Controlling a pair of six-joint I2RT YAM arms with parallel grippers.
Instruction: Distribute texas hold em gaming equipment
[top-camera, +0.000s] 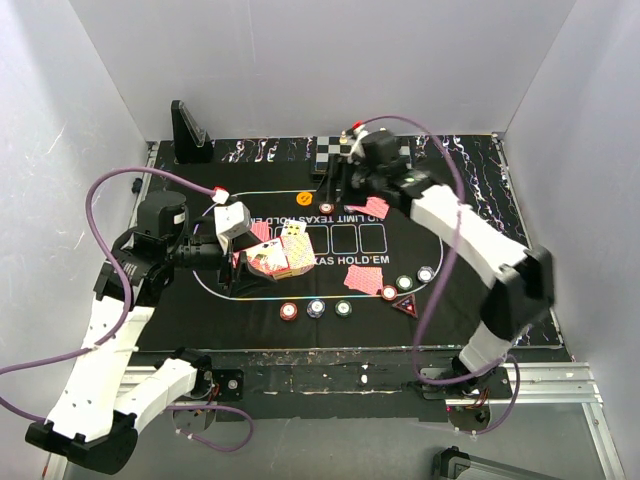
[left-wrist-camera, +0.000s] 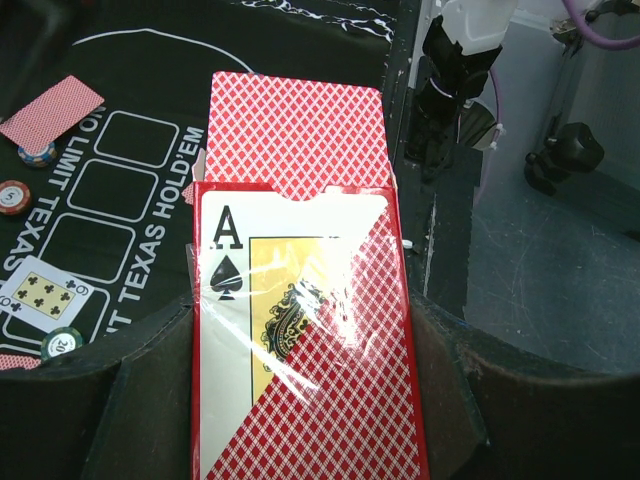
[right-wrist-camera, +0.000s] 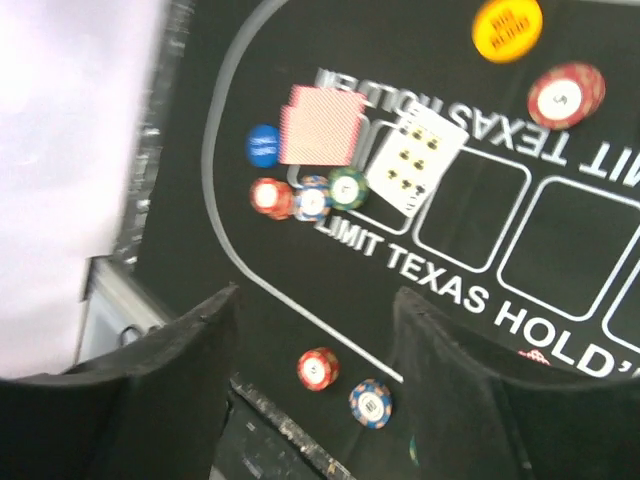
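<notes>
My left gripper (left-wrist-camera: 300, 345) is clenched on the card box (left-wrist-camera: 300, 230), one finger on each long side. The box projects beyond the fingertips, above the mat (left-wrist-camera: 320, 55). My right gripper (right-wrist-camera: 315, 340) is released, jaws wide, grasping nothing, over the mat. Below it lie two chips (right-wrist-camera: 318, 368). Farther off are a chip cluster (right-wrist-camera: 312, 197), a face-down card (right-wrist-camera: 322, 125) and a face-up card (right-wrist-camera: 415, 160).
</notes>
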